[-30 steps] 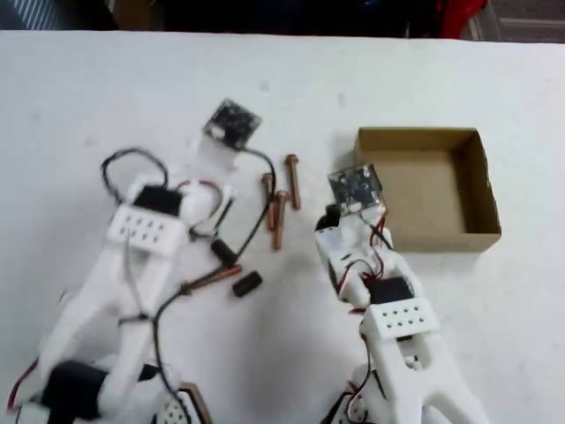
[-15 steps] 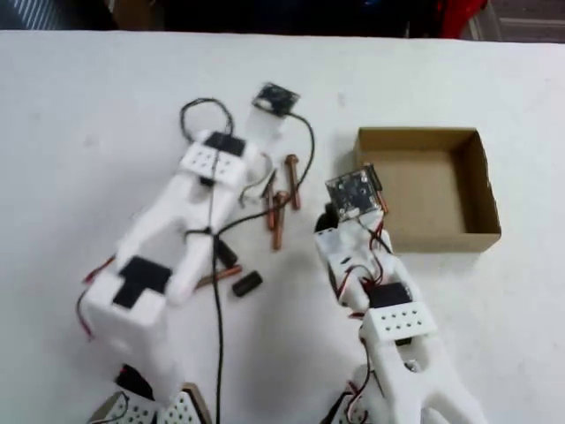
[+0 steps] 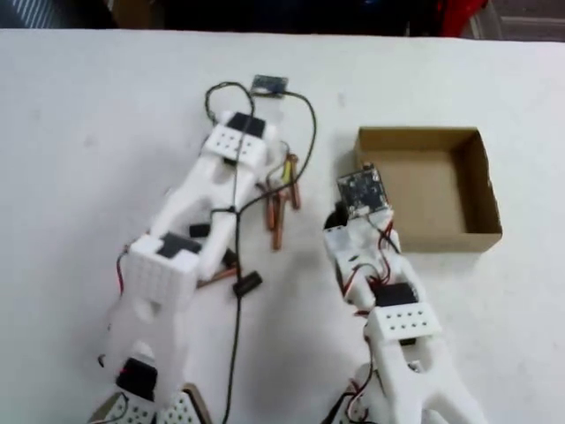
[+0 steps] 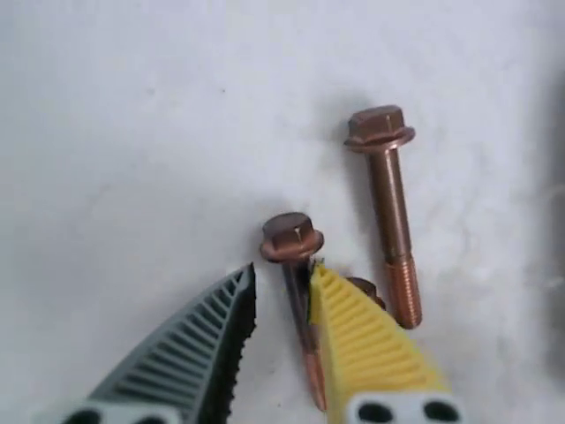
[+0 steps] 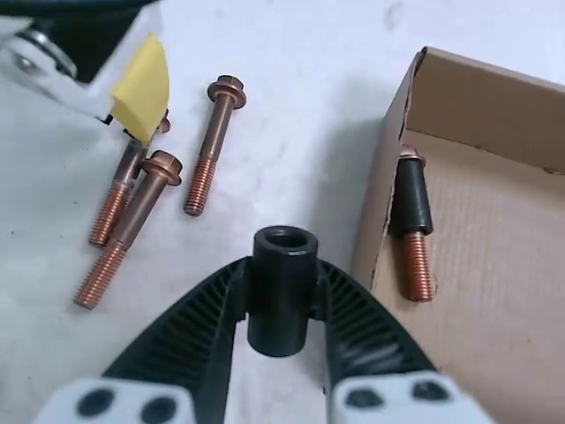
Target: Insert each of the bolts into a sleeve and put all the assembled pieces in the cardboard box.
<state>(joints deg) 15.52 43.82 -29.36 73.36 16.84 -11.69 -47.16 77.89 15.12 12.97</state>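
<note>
Three copper bolts (image 3: 277, 212) lie side by side in mid-table. My left gripper (image 4: 282, 272) is open over them, its grey and yellow fingers on either side of one bolt (image 4: 292, 238), whose shaft touches the yellow finger (image 4: 353, 340). A second bolt (image 4: 389, 212) lies just beside it. My right gripper (image 5: 282, 305) is shut on an upright black sleeve (image 5: 282, 287), between the bolts (image 5: 210, 146) and the cardboard box (image 5: 477, 97). Inside the box lies one bolt in a sleeve (image 5: 411, 221). In the high view the box (image 3: 441, 237) stands right of the right gripper (image 3: 335, 217).
A loose black sleeve (image 3: 247, 283) and another bolt (image 3: 216, 279) lie near the left arm's base, partly under its cable. The left arm's white body (image 3: 190, 212) covers the table left of the bolts. Bare white table lies to the far left and beyond the box.
The left arm has swung away from its base and to the right, bringing its gripper down over the group of bolts. The right arm, holding the sleeve, has barely shifted.
</note>
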